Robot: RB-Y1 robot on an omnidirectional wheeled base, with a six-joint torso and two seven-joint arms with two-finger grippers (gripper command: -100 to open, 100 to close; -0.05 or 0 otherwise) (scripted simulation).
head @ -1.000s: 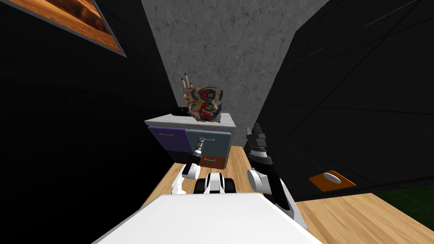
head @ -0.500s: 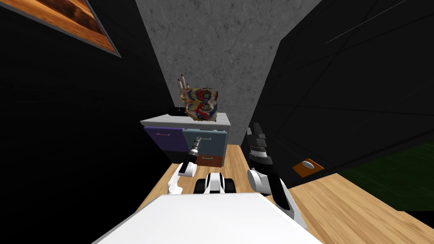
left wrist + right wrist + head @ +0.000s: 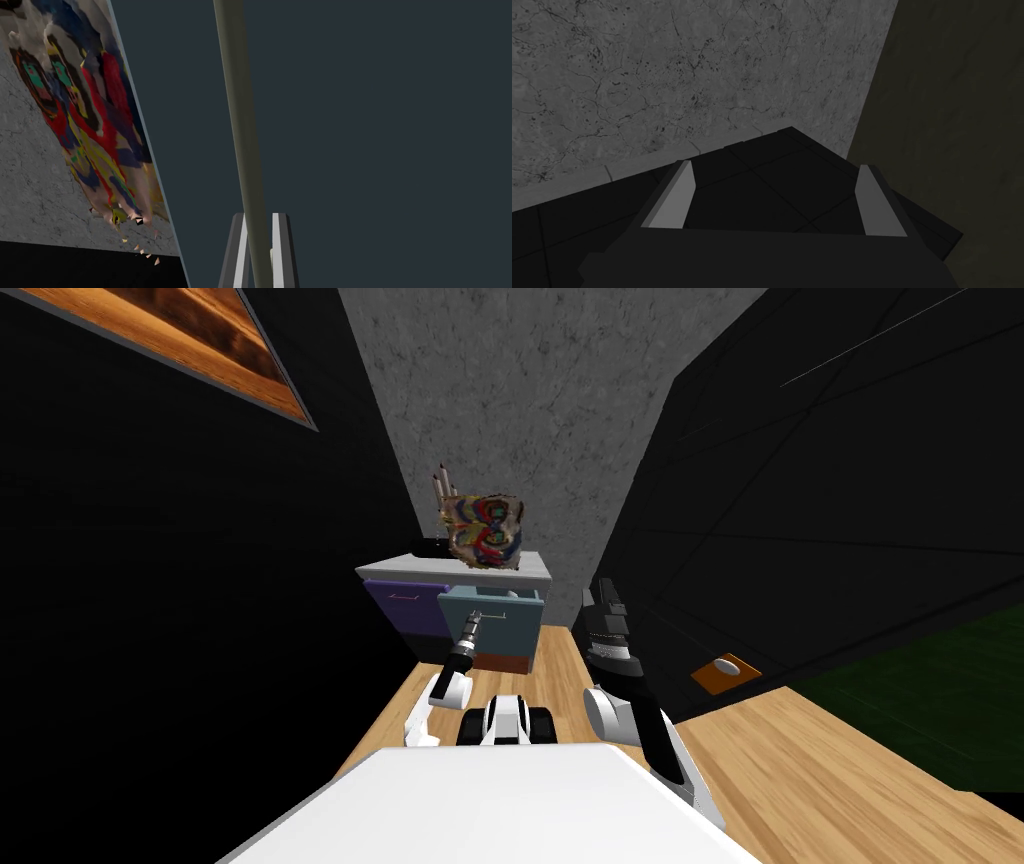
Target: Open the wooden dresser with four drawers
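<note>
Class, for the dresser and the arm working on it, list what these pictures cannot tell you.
Head view: the fourth drawer of the dresser, under the purple drawer, is lost in darkness.
Left wrist view: the ends of the handle held by the left end effector are cut off by the picture's edges.
Head view: the colourful object on top is too small to identify.

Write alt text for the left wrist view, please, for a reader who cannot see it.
The left gripper is shut on a thin olive bar handle that runs along a dark blue-grey drawer front. Past the front's edge show a multicoloured object and a mottled grey wall.
</note>
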